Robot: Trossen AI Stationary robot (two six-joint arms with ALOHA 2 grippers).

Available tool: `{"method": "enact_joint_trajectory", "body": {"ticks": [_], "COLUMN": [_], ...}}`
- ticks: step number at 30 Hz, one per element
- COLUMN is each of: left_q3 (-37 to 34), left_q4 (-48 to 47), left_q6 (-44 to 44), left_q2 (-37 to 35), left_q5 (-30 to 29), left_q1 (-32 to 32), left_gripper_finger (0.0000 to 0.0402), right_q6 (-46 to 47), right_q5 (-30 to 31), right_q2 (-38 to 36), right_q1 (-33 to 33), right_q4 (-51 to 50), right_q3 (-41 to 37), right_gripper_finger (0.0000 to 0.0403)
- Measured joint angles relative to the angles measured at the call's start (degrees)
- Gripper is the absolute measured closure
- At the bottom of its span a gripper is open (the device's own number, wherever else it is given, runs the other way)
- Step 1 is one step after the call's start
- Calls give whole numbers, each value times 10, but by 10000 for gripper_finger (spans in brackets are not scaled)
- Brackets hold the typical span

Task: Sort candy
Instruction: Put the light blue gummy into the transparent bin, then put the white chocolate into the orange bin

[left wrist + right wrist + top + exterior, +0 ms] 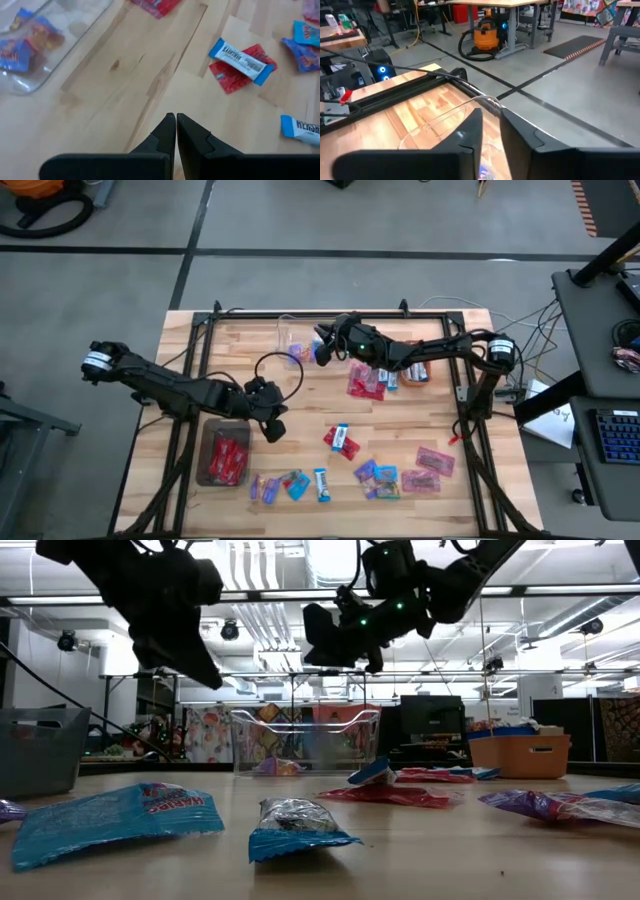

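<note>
Closest to the low camera lie two sweets on the slatted wooden table [490, 510]: a crinkled teal foil packet [110, 818] lying flat, and just beside it a puffier blue-and-silver packet [297, 828]. From above I count three in that front row, the third being a purple wrapper [265, 488]. To their right sits a loose cluster of purple and teal packets [378, 478], too overlapped for me to count. Two translucent pink wrappers [428, 468] lie against its far side. Left of the front row stands one dark rectangular tray [208, 442] holding several glossy red packets [230, 458].

Mid-table I see a pair: one red packet [227, 80] with a blue-and-white bar [241, 59] laid across it, touching. My left gripper [268, 423] hangs above bare wood between the tray and that pair, its two dark fingers pressed together on nothing.

Farther back, a heap of shiny red wrappers [365, 385] lies beside one small orange bowl [418, 373], which is half hidden under the right arm. Farthest of all, near the back edge, stands a single clear plastic box [288, 332], thin-walled with rounded corners, and at least one purple sweet [295, 356] shows inside it. My right gripper [322, 352] hovers over the box's rim. Its fingers are parted by a narrow gap, and I can see nothing between them.
</note>
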Motion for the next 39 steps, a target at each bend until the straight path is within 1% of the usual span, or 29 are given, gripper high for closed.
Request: {"method": "enact_joint_trajectory", "body": {"ticks": [4,7,9,14,17,19,22,26,31,34,39], "left_q3": [-6,-7,-7,-6,-6,-6,-6,-6,2,22,69], "left_q4": [1,2,2,13,17,24,50,108,164,176,178], "left_q6": [-14,-26,-39,-69,-81,-81,-76,-57,-21,17,116], "left_q2": [0,0,0,0,0,0,3,18,53,81,144], "left_q5": [0,2,17,88,96,96,104,108,107,94,53], "left_q1": [0,-2,-5,-20,-38,-53,-75,-101,-106,-106,-106], "left_gripper_finger": [402,402,402,402,402,402,402,402,402,402,394], "right_q6": [11,11,11,9,6,-2,-6,3,71,92,77], "right_q5": [0,-2,-22,-122,-176,-192,-193,-194,-194,-189,-189], "right_q2": [-13,-35,-52,-111,-148,-172,-207,-242,-254,-252,-238], "right_q1": [0,4,7,17,32,48,81,136,202,236,283], "right_q4": [-45,-96,-135,-241,-317,-366,-435,-512,-574,-594,-628], "right_q3": [10,15,15,15,14,14,14,14,13,11,8], "right_gripper_finger": [295,272,261,248,249,253,261,271,276,268,241]}}
